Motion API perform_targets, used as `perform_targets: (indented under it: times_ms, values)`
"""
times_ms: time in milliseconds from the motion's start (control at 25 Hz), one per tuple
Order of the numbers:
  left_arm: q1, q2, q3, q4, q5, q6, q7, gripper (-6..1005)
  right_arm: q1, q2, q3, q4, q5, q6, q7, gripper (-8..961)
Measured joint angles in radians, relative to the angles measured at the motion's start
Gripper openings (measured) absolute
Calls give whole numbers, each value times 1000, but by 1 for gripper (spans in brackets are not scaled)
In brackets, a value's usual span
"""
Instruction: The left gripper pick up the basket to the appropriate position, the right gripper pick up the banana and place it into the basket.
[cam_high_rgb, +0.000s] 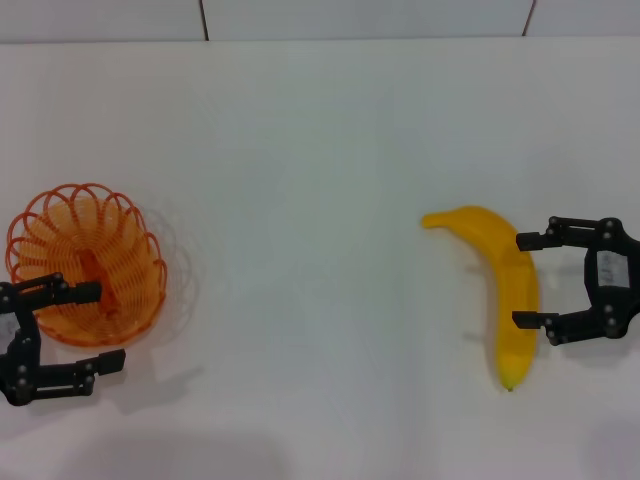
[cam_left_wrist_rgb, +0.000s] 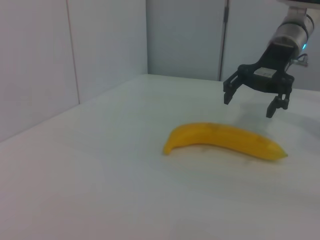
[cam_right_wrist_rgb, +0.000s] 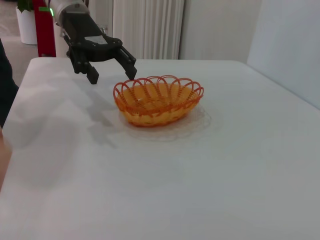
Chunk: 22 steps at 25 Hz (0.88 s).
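Note:
The orange wire basket (cam_high_rgb: 88, 262) stands upright on the white table at the far left; it also shows in the right wrist view (cam_right_wrist_rgb: 157, 100). My left gripper (cam_high_rgb: 110, 326) is open and empty, hovering at the basket's near rim, one finger over the rim; in the right wrist view the left gripper (cam_right_wrist_rgb: 113, 77) hangs just above and beside the rim. The yellow banana (cam_high_rgb: 500, 250) lies on the table at the right, dark tip toward me. My right gripper (cam_high_rgb: 520, 280) is open, fingers spread over the banana's middle; in the left wrist view the right gripper (cam_left_wrist_rgb: 250, 104) hovers above the banana (cam_left_wrist_rgb: 222, 140), apart from it.
The white table (cam_high_rgb: 320, 180) stretches wide between basket and banana. Its far edge meets grey wall panels (cam_high_rgb: 360, 18). A white radiator (cam_right_wrist_rgb: 147, 27) and a red stand (cam_right_wrist_rgb: 44, 30) lie beyond the table's left end.

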Motion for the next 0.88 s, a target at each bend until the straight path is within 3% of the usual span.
perform_targets:
  times_ms: [720, 880]
  values:
    - [-1, 0, -3, 2, -3, 0, 0, 845, 0, 2, 0, 5, -1, 12, 2, 890]
    - [1, 1, -5, 3, -87, 5, -1, 845, 0, 2, 0, 7, 0, 12, 0, 891]
